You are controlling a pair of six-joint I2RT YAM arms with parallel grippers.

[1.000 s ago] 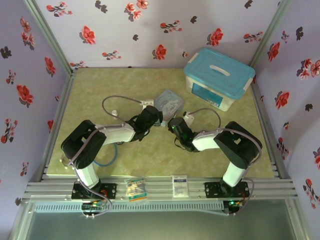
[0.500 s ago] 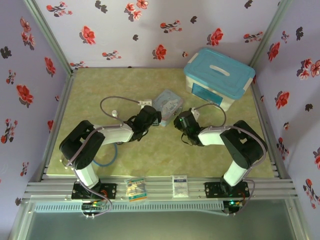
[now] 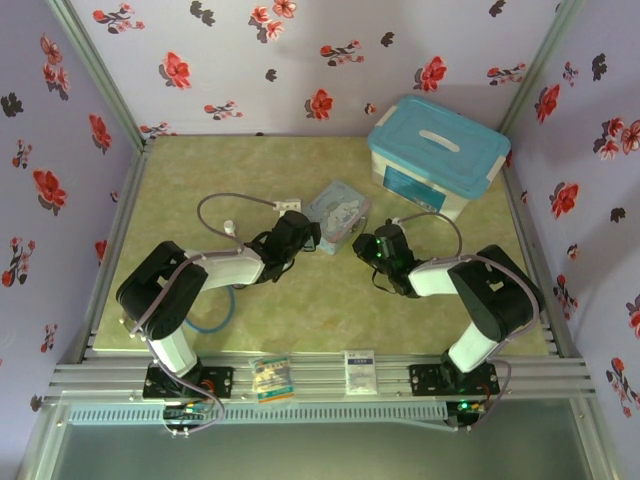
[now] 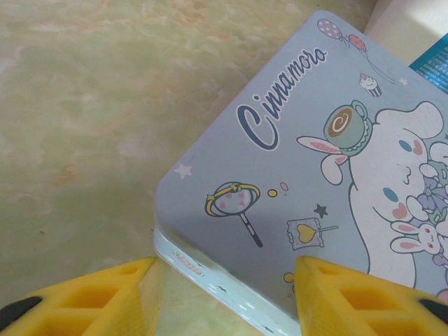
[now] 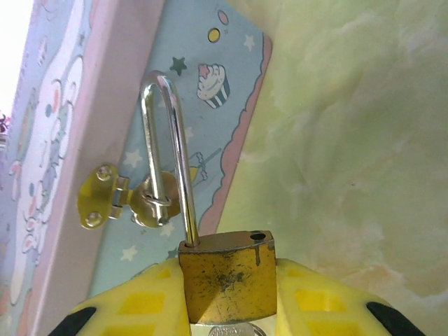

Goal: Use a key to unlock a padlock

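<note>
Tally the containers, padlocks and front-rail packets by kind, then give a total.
Plastic storage box: 1
Cartoon tin: 1
Brass padlock: 1
Packets on the front rail: 2
Total: 5

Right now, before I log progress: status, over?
Right gripper shut on padlock body. Shackle open, hooked through hasp on tin. Left gripper open, straddling tin corner.
</note>
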